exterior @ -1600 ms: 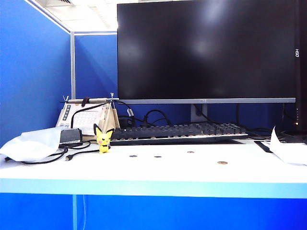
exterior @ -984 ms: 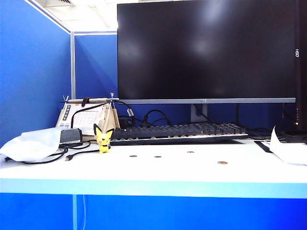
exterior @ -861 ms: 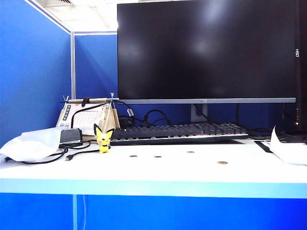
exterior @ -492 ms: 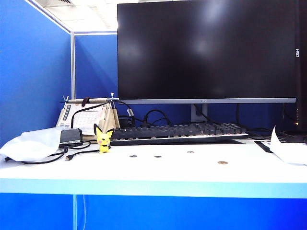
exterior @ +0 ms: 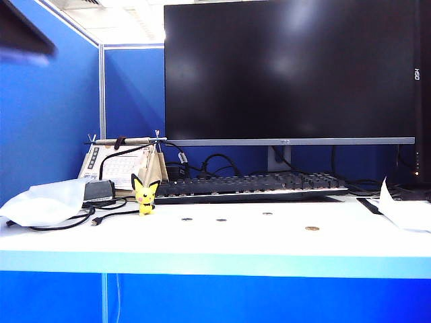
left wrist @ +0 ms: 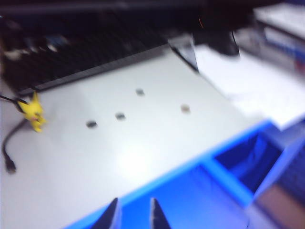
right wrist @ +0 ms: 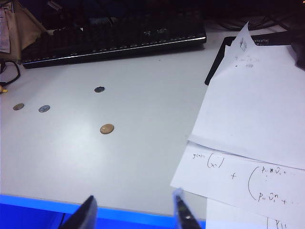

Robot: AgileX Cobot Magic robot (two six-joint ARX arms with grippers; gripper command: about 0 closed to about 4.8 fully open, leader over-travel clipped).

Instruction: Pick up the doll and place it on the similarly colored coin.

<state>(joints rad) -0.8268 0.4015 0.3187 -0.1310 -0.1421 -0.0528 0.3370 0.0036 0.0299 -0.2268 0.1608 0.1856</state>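
Dominating the upper middle of the exterior frame: a black monitor (exterior: 289,70), unlit, with tiny white lettering on a second screen at the right edge, too small to read surely. Below it, a black keyboard (exterior: 249,185) along the back of the white surface (exterior: 222,245). At right, loose paper sheets (right wrist: 248,124) carrying handwritten maths, brackets and a plus sign legible, the rest not.

At middle left of the exterior frame, standing upright by the cables: the doll (exterior: 145,195), small and yellow with black-tipped ears. Probably light, rigid plastic, smooth and apt to slip or topple; best pinched across the body below the ears, since the ears look thin. Well apart to its right, lower middle: the coin (exterior: 312,229), golden and flat, beyond three duller coins (exterior: 221,220).

Left end effector (left wrist: 134,214) off the surface's front edge, fingers drawn nearly together, empty. Right end effector (right wrist: 135,211) over the near edge, fingers partly open, empty.
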